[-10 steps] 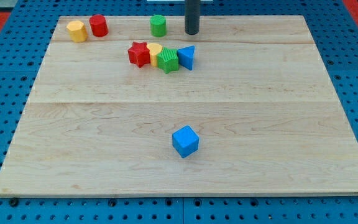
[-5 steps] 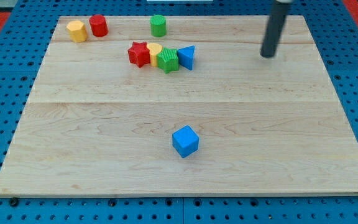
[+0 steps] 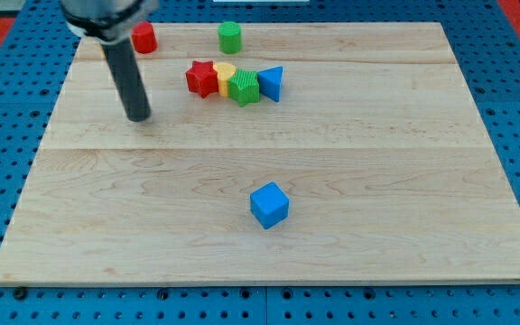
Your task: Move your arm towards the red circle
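The red circle point(image 3: 144, 38) stands near the board's top left corner, partly behind my arm. My tip point(image 3: 138, 116) rests on the board below it, still in the view's upper half, and left of the red star point(image 3: 202, 78). The yellow block seen earlier beside the red circle is hidden by my arm.
A row of blocks lies right of my tip: red star, a yellow block point(image 3: 225, 72), a green block point(image 3: 243, 88), a blue triangle point(image 3: 272, 83). A green circle point(image 3: 230, 37) stands at the top. A blue cube point(image 3: 269, 204) sits lower middle. The wooden board point(image 3: 404, 162) lies on a blue pegboard.
My tip moved from the top middle to the upper right, then swung across to the upper left, below the red circle. No block has moved.
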`<state>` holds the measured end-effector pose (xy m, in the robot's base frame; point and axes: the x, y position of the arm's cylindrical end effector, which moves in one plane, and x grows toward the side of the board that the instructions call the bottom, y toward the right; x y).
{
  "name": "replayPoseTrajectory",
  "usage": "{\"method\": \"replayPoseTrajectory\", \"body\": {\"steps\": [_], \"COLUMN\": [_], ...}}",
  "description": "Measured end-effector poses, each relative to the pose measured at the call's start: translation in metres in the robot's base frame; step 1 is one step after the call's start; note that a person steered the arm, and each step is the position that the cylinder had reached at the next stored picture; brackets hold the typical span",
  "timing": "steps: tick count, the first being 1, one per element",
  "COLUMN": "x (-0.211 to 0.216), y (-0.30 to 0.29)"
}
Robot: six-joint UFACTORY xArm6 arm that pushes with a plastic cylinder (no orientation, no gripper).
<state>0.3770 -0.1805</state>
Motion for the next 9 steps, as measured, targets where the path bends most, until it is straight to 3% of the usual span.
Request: {"method": "replayPoseTrajectory", "body": {"steps": [4, 6, 8, 9], "x": [-0.019, -0.081, -0.127, -0.175], "y": [-0.021, -0.019, 0.057, 0.059]}}
